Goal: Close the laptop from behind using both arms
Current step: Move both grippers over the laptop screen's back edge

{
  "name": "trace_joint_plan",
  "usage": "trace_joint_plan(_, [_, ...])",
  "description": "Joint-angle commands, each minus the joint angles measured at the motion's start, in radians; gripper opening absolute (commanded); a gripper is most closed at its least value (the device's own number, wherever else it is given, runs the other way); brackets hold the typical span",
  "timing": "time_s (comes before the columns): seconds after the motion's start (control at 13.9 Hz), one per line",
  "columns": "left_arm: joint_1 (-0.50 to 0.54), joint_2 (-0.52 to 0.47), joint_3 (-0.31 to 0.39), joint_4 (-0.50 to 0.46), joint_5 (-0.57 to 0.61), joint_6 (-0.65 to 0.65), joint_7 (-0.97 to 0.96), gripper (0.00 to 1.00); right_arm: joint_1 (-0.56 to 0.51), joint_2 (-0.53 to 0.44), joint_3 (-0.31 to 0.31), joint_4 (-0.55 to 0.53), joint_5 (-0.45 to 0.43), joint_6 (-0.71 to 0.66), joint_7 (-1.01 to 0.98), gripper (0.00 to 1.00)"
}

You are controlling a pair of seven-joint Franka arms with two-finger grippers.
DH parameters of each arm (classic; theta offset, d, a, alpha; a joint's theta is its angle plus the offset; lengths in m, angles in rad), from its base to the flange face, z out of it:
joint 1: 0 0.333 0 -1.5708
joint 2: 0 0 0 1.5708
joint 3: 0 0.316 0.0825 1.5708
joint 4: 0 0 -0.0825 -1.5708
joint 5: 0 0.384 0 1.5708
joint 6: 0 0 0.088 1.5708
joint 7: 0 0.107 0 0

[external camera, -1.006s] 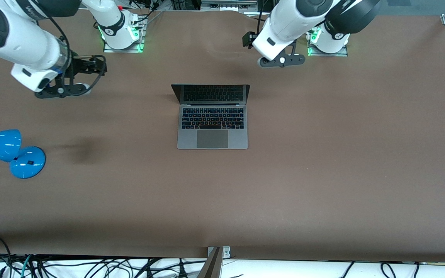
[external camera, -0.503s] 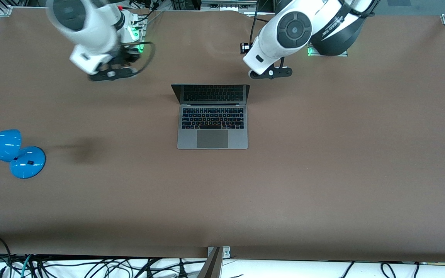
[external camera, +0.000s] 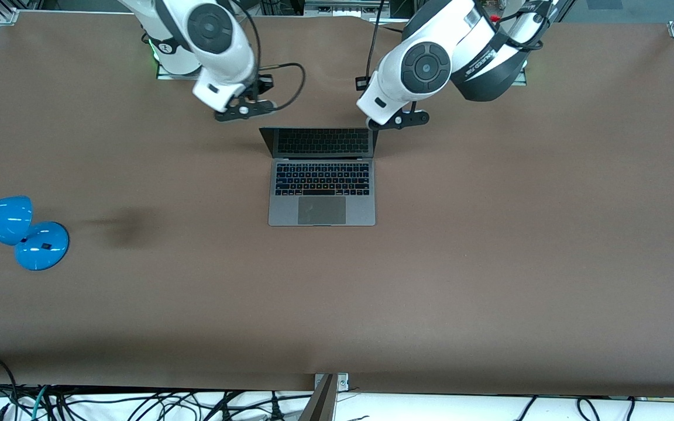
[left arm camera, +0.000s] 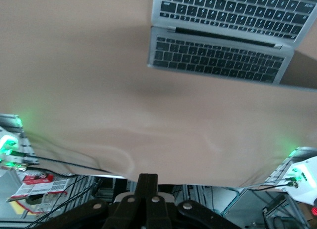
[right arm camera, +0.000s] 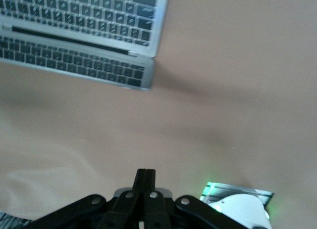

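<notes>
The grey laptop lies open in the middle of the table, its lid upright and its black screen facing the front camera. My left gripper hangs shut and empty over the table, just beside the lid's corner at the left arm's end. My right gripper hangs shut and empty over the table, a little off the lid's corner at the right arm's end. The left wrist view shows the laptop past the shut left gripper. The right wrist view shows the laptop past the shut right gripper.
A blue lamp stands near the table's edge at the right arm's end. The right arm's green-lit base stands at the table's robot edge. Cables hang below the table's edge nearest the front camera.
The right arm has swung from its end of the table to the laptop lid's corner. The left gripper has come closer to the other lid corner. The laptop has not moved.
</notes>
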Motion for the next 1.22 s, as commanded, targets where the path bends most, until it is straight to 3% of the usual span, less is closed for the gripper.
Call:
trace_joint_plan(0.0, [-0.017,0.026,0.000,-0.017,0.012,0.069,-0.025,0.00,-0.010,0.065,0.030,0.001,0.013,0.062,-0.011,0.00])
trace_joint_plan(0.43, [-0.035,0.110,0.003,-0.040,0.031,0.130,-0.059,0.00,0.008,0.145,0.030,0.040,-0.033,0.167,-0.010,0.00])
trace_joint_plan(0.72, [-0.035,0.145,0.009,-0.048,0.084,0.201,-0.060,0.00,-0.003,0.218,0.026,0.093,-0.116,0.174,0.000,0.00])
trace_joint_plan(1.15, [-0.028,0.191,0.013,-0.036,0.143,0.279,-0.060,0.00,-0.003,0.295,0.009,0.159,-0.159,0.177,0.003,0.00])
